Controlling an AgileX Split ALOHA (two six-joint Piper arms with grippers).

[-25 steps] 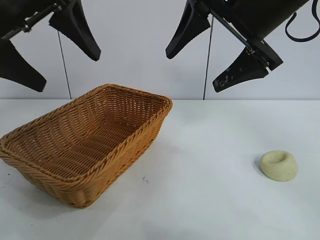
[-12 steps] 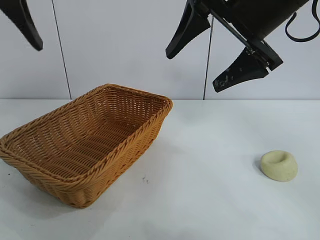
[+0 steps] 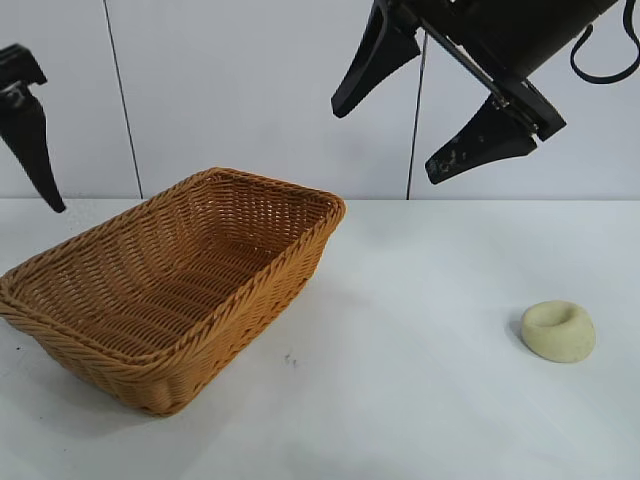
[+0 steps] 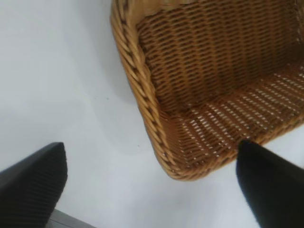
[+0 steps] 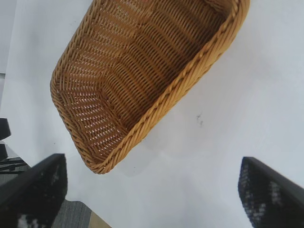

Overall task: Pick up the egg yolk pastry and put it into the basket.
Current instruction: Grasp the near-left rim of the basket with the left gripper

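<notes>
The egg yolk pastry (image 3: 557,331), a small pale yellow puck with a dented top, lies on the white table at the right, well apart from the basket. The golden wicker basket (image 3: 262,285) sits at the left, holding nothing. My right gripper (image 3: 386,145) hangs open high above the table's middle, between basket and pastry; its wrist view has the basket (image 5: 190,80) beyond the open gripper (image 5: 152,159). One finger (image 3: 30,130) of my left gripper shows at the far left edge. In its wrist view the left gripper (image 4: 149,145) is open over a basket corner (image 4: 142,80). Neither wrist view has the pastry.
A white panelled wall (image 3: 250,90) stands behind the table. A small dark speck (image 3: 290,358) marks the tabletop in front of the basket. The table's edge and grey floor (image 5: 71,213) show in the right wrist view.
The left arm has swung out of the top left corner and come down at the far left edge, with only one finger left in view. The right arm, basket and pastry have not moved.
</notes>
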